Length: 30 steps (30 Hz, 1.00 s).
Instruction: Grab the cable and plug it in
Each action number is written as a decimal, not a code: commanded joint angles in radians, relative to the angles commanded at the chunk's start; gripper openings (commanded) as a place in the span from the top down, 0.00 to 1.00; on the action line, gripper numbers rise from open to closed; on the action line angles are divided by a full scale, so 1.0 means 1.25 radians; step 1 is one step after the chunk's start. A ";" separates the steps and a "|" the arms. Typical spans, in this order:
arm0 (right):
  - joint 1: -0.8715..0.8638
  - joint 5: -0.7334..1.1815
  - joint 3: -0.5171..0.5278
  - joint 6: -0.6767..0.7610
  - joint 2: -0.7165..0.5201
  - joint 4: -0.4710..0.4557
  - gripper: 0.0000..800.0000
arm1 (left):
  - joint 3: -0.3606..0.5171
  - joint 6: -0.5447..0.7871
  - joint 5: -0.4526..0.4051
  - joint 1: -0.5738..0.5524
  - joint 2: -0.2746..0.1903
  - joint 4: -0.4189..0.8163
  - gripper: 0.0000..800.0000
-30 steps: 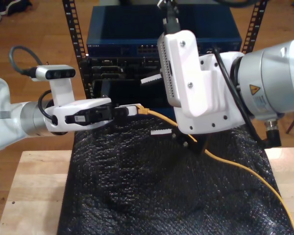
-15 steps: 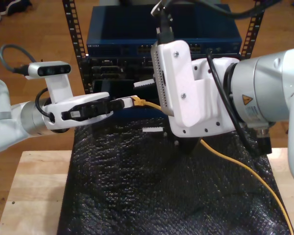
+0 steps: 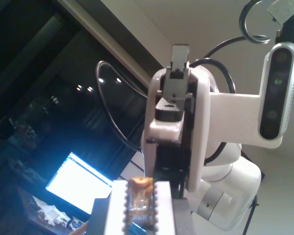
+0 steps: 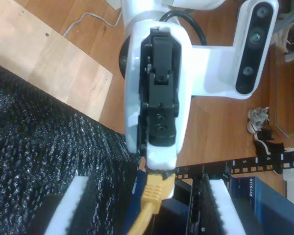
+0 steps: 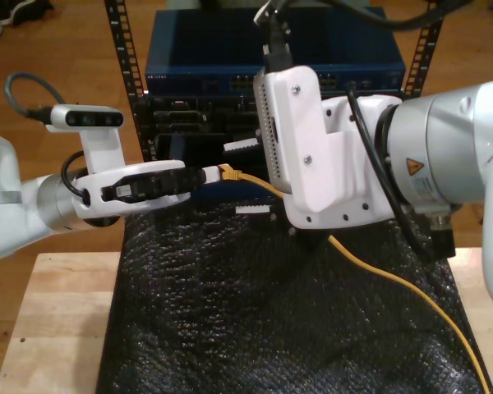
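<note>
The yellow-orange cable [image 5: 394, 287] runs from the exterior view's lower right, over the black mat, up to its plug [image 5: 226, 172]. My first gripper [image 5: 209, 174], on the arm at the exterior view's left, is shut on that plug. Its wrist view shows the clear plug [image 3: 139, 203] between its white pads. My second gripper [image 5: 246, 178], on the large arm at the exterior view's right, is open. Its ribbed white fingers [image 4: 73, 208] straddle the cable [image 4: 152, 196] just behind the plug without touching it. It faces my first gripper [image 4: 157, 171].
Behind the grippers stands a rack with a blue network switch [image 5: 205, 57] and dark panels with ports [image 5: 181, 119]. A black bubble mat [image 5: 255, 320] covers the wooden table [image 5: 57, 328]. Black arm cables [image 5: 378, 139] hang beside the second arm.
My first gripper lifted the plug a little and drew it toward the exterior view's left. The second arm shifted up and leftward; its open fingers now sit around the cable.
</note>
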 joint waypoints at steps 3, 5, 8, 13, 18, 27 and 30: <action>-0.001 -0.011 0.005 0.001 0.000 0.000 0.41 | 0.000 -0.005 0.009 -0.001 0.000 0.000 0.99; 0.000 -0.014 0.006 0.001 0.000 0.000 0.44 | 0.000 -0.005 0.010 -0.002 0.001 0.000 0.99; 0.000 -0.015 0.006 0.001 0.001 0.000 0.47 | 0.000 -0.005 0.010 -0.002 0.002 0.001 0.99; 0.000 -0.015 0.006 0.002 0.000 0.001 0.53 | 0.000 -0.006 0.011 -0.004 0.002 0.001 0.99; 0.000 -0.015 0.006 0.002 0.000 0.001 0.58 | 0.001 -0.026 0.011 -0.004 0.004 0.001 0.99; 0.001 -0.015 0.006 0.004 0.004 0.001 0.64 | 0.001 -0.026 0.011 -0.004 0.004 0.001 0.99; 0.002 -0.015 0.006 0.004 0.004 0.001 0.64 | 0.001 -0.026 0.016 -0.004 0.004 0.001 0.99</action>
